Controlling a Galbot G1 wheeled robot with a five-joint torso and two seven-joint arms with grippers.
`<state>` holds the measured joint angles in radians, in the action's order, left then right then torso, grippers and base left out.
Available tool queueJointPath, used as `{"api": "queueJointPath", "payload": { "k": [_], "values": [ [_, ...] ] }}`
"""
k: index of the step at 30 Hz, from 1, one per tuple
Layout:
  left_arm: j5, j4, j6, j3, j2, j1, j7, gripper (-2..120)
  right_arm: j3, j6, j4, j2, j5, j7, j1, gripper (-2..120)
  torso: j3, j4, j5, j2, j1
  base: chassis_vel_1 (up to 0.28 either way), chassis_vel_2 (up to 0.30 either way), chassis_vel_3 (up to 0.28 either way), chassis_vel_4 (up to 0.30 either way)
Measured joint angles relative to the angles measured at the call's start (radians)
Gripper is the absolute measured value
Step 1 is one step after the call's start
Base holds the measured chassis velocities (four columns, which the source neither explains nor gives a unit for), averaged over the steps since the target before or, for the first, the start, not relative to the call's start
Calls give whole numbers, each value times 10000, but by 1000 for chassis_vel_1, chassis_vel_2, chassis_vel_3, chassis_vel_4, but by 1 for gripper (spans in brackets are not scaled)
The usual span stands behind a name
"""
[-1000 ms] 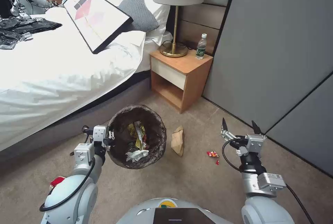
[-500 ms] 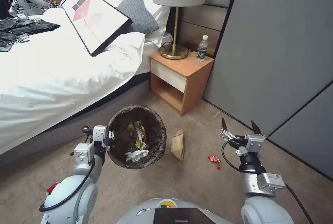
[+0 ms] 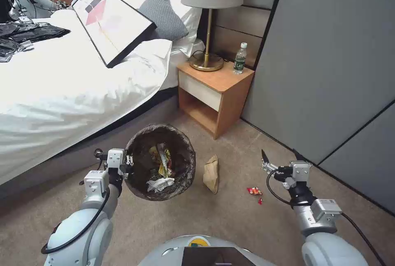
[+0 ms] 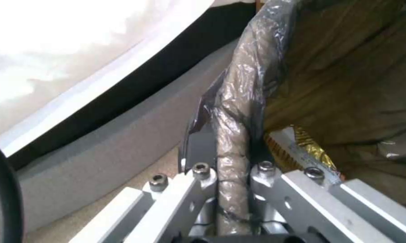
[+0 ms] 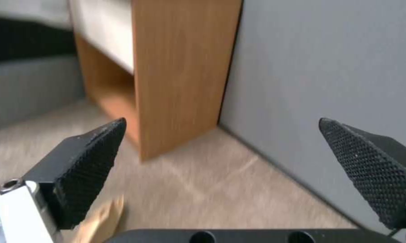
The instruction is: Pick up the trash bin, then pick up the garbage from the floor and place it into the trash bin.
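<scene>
Head view findings: the left gripper [image 3: 128, 164] is clamped on the bag-wrapped rim of the trash bin [image 3: 160, 162], which hangs clear of the carpet beside the bed [image 3: 61, 93], wrappers and tissue already inside. The right gripper [image 3: 280, 159] hovers with its fingers spread wide, holding nothing. A brown paper bag [image 3: 211, 168] lies on the floor just beside the bin; a small red wrapper [image 3: 254, 191] lies nearer the right arm. Assessment: both pieces look light, soft and crushable. The bag is best pinched at a raised crease; the wrapper is flat and likely slippery, needing a low pinch at the carpet.

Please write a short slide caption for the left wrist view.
Left gripper clamped on the bag-lined rim of the trash bin, yellow wrapper inside.
</scene>
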<state>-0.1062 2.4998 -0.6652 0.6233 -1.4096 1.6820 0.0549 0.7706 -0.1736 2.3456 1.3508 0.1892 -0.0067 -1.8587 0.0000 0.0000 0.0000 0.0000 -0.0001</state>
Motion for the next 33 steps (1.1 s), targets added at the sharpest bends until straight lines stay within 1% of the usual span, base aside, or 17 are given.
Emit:
{"api": "queueJointPath", "payload": {
  "k": [3,5,7,8,11,12,14,16,18,19,21,22,23,25,27,29,33],
  "values": [
    [-4,2,-14,35,0,32,10,2,-1,-468,-540,-375,465,-157,167,100,0,0,0,0,0,0,0,0,0],
    [-6,2,-18,42,3,40,12,2,-38,-517,-689,-453,519,-162,232,100,0,0,1,0,0,0,0,0,0],
    [-17,6,-30,55,14,71,15,2,-196,-616,-1242,-729,680,-232,475,100,0,0,0,0,0,0,0,0,0],
    [-17,6,-30,55,14,71,15,2,-196,-616,-1242,-729,680,-232,475,100,0,0,0,0,0,0,0,0,0],
    [-22,8,-42,56,22,91,19,2,-501,-722,-2051,-1065,921,-338,790,100,0,2,2,0,0,0,0,0,0],
    [-22,8,-42,56,22,91,19,2,-501,-722,-2051,-1065,921,-338,790,100,0,2,2,0,0,0,0,0,0],
    [-23,8,-51,57,27,103,21,2,-790,-748,-2778,-1373,983,-456,980,100,0,-1,2,0,0,0,0,0,0],
    [-23,8,-52,56,26,108,21,2,-882,-748,-2991,-1461,988,-482,1048,100,0,-1,2,0,0,0,0,0,0],
    [-19,8,-54,52,12,122,24,2,-1193,-758,-3755,-1665,1052,-488,1377,100,1,0,2,0,0,0,0,0,0],
    [-19,8,-54,52,12,122,24,2,-1193,-758,-3755,-1665,1052,-488,1377,100,1,0,2,0,0,0,0,0,0],
    [-11,8,-55,50,9,130,26,2,-1406,-757,-4264,-1706,1074,-453,1672,100,1,1,2,0,0,0,0,0,0],
    [-11,8,-55,50,9,130,26,2,-1406,-757,-4264,-1706,1074,-453,1672,100,1,1,2,0,0,0,0,0,0],
    [-8,8,-55,50,8,132,31,2,-1515,-761,-4547,-1709,1119,-433,1849,100,1,0,0,0,0,0,0,0,0],
    [-7,8,-52,50,7,131,39,2,-1565,-765,-4683,-1710,1162,-424,1938,100,1,0,1,0,0,0,0,0,0],
    [-7,9,-37,50,1,130,62,2,-1691,-791,-5142,-1700,1306,-408,2193,100,1,1,0,0,0,0,0,0,0],
    [-8,8,-36,50,0,130,64,2,-1724,-796,-5278,-1699,1347,-409,2255,100,1,1,1,0,0,0,0,0,0],
    [-5,8,-32,39,-2,108,69,2,-1891,-864,-5942,-1722,1612,-436,2565,100,1,-1,0,0,0,0,0,0,0]
  ]
}}
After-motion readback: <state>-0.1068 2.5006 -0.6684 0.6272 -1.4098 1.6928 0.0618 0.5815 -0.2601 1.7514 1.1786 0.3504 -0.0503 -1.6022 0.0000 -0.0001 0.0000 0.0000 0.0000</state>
